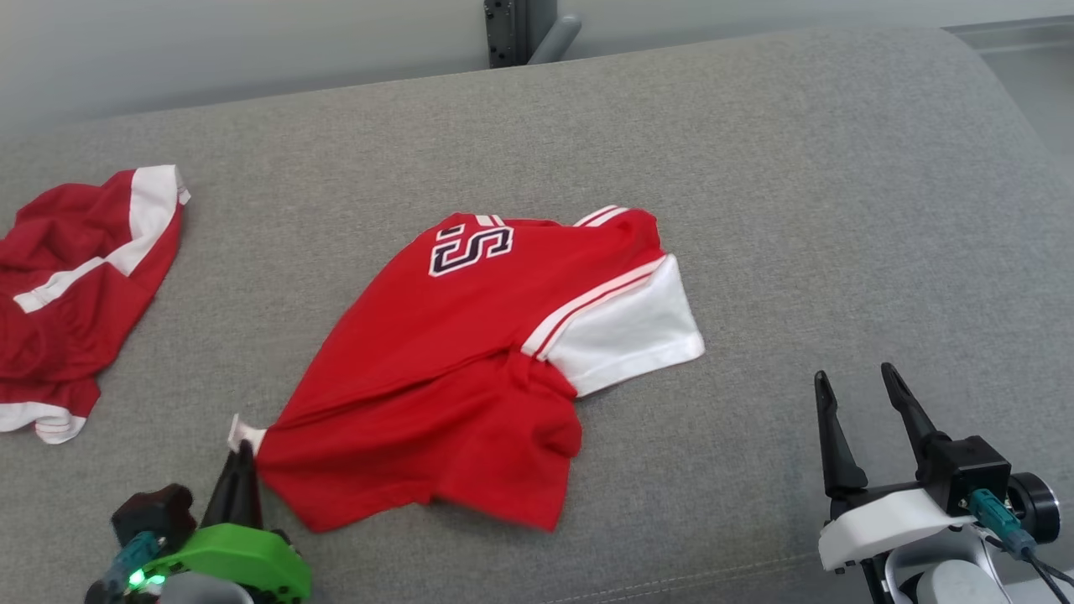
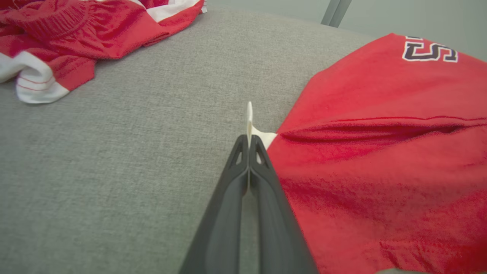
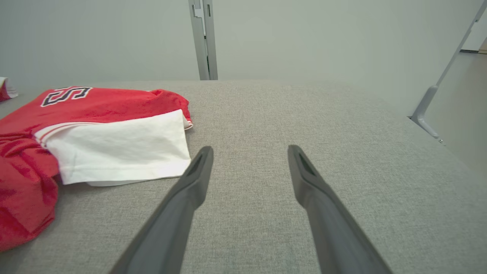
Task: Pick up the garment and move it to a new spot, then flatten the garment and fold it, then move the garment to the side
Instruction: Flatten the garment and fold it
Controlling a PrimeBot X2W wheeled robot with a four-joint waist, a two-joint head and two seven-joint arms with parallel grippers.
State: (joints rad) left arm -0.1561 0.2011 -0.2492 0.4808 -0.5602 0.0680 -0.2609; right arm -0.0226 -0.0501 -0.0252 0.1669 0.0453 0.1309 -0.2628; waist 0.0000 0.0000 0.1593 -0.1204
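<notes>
On cushion (image 1: 755,168): L tool (image 1: 243,450) pinching jersey (image 1: 470,361) corner; R tool (image 1: 854,375) wide open, empty.

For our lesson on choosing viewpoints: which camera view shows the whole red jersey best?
The head view: the red jersey lies whole, seen from above. The left wrist view shows its corner pinched in the left claw; the right wrist view shows its white sleeve end.
</notes>
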